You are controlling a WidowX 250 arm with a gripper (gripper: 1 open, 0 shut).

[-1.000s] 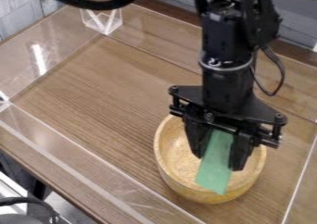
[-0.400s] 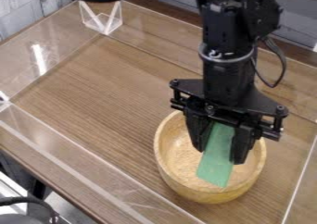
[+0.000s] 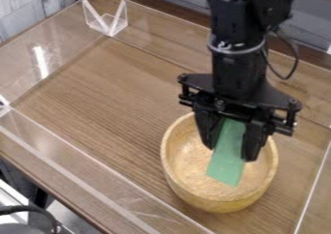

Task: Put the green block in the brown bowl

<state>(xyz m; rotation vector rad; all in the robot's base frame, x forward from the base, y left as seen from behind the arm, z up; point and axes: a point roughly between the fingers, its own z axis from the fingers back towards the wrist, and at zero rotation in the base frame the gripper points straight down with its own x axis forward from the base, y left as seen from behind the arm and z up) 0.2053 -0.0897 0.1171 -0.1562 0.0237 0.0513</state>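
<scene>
A black robot gripper (image 3: 237,133) points straight down over a round light-brown wooden bowl (image 3: 188,188), its fingers clenched on a slim bright green block (image 3: 234,155); the block hangs tilted above the bowl, its lower end higher than the rim. Compared with a moment ago the block sits a little higher over the bowl, so the drop has likely not happened yet; opening the fingers should finish the task. The bowl rests on a wood-grain table (image 3: 104,93) enclosed by clear plastic walls (image 3: 52,44); a small clear stand (image 3: 106,17) sits far behind; nothing blocks the release.
</scene>
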